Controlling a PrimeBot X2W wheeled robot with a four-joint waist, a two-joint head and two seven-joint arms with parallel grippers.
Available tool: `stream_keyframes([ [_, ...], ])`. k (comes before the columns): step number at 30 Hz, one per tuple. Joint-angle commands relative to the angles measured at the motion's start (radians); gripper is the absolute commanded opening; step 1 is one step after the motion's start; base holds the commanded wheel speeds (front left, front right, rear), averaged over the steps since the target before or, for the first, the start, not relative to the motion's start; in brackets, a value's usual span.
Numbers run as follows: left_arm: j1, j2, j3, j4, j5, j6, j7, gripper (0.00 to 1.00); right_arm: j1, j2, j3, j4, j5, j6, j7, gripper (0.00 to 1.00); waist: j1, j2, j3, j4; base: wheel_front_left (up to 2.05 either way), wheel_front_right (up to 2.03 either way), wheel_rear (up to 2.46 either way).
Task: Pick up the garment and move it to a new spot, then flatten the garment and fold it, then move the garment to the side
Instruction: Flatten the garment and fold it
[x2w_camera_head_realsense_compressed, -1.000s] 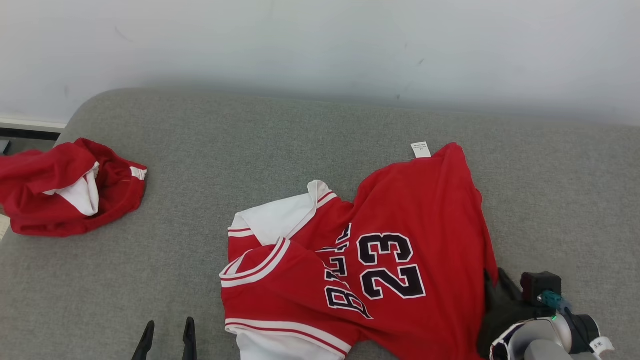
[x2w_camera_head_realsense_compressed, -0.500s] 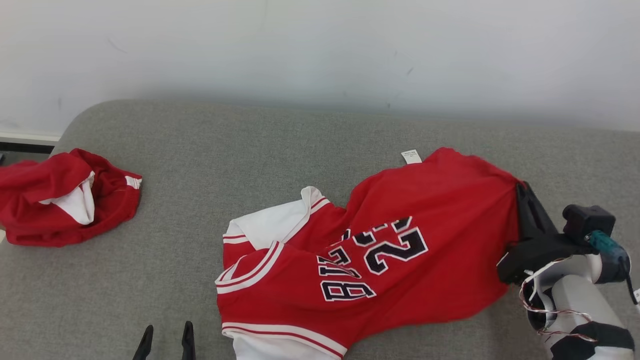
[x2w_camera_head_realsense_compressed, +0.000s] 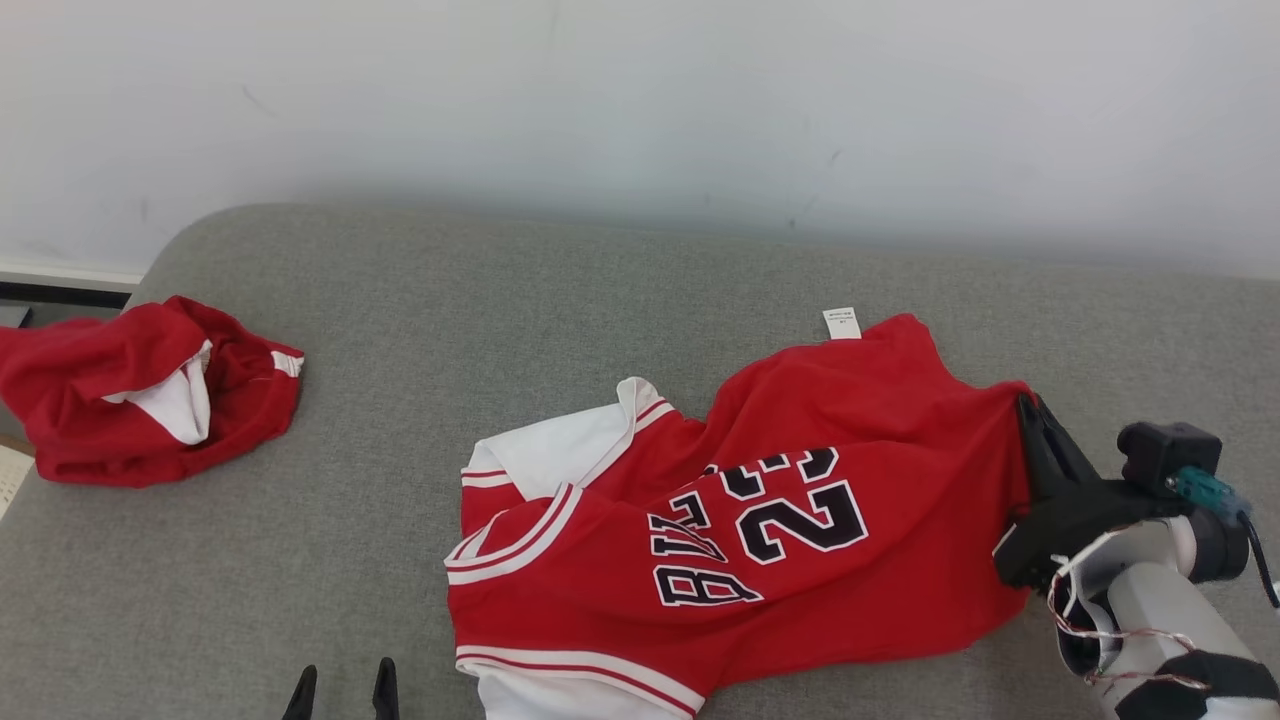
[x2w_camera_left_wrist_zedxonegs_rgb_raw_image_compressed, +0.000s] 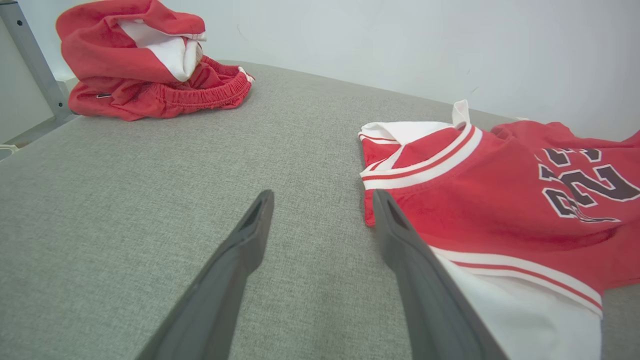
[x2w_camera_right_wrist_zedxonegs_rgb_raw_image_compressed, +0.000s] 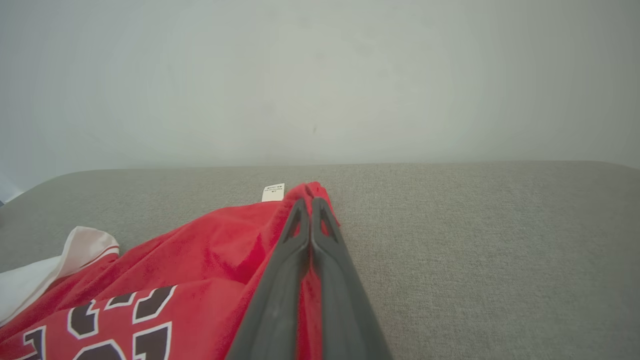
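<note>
My right claw (x2w_camera_head_realsense_compressed: 1028, 420) is closed tight on the right edge of the red jersey (x2w_camera_head_realsense_compressed: 880, 590). The jersey lies rumpled, centre-right on the grey surface (x2w_camera_head_realsense_compressed: 560, 300). My left claw (x2w_camera_left_wrist_zedxonegs_rgb_raw_image_compressed: 320, 197) is parted and empty, just beside the jersey's sleeve.

Grey upholstered surface (x2w_camera_head_realsense_compressed: 520, 300) (woven), pale wall (x2w_camera_head_realsense_compressed: 640, 100)

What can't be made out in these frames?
- Text on care tag: too small, head and right wrist views.
- Lettering beside 23 on jersey: folds hide part, head view; bottom edge cuts its white part.
- Cloth inside right gripper, shut on jersey: own fingers hide the amount, right wrist view.
- Most of left gripper: cut by head view's bottom edge.
- Left side of red shorts: cut by head view's edge.
</note>
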Motion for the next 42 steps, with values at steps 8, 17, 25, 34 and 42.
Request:
stream_keyframes([
  [8, -0.035, -0.001, -0.019, 0.011, 0.002, 0.002, -0.003, 1.00, -0.180, 0.034, 0.027, 0.157, -0.044, -0.002, -0.033, 0.00, 0.0000, 0.0000, 0.033, 0.040, 0.00, 0.00, 0.00],
  [17, -0.062, -0.001, -0.032, 0.023, -0.005, 0.002, -0.003, 1.00, -0.298, 0.071, 0.013, 0.317, -0.123, -0.002, -0.048, 1.00, 0.0000, 0.0000, 0.047, 0.054, 0.00, 0.00, 0.00],
  [25, -0.038, -0.001, -0.011, 0.020, 0.000, 0.002, -0.003, 1.00, -0.144, 0.048, -0.056, 0.118, -0.113, -0.002, -0.049, 1.00, 0.0000, 0.0000, 0.029, 0.011, 0.00, 0.00, 0.00],
  [34, -0.029, 0.000, -0.006, 0.011, 0.001, 0.002, -0.003, 1.00, 0.160, 0.068, -0.126, -0.082, -0.091, -0.003, -0.047, 1.00, 0.0000, 0.0000, 0.017, -0.007, 0.00, 0.00, 0.00],
  [42, -0.037, 0.000, -0.010, 0.009, 0.001, 0.002, -0.003, 1.00, 0.263, 0.153, -0.123, -0.052, -0.071, -0.003, -0.047, 1.00, 0.0000, 0.0000, 0.042, -0.022, 0.00, 0.00, 0.00],
])
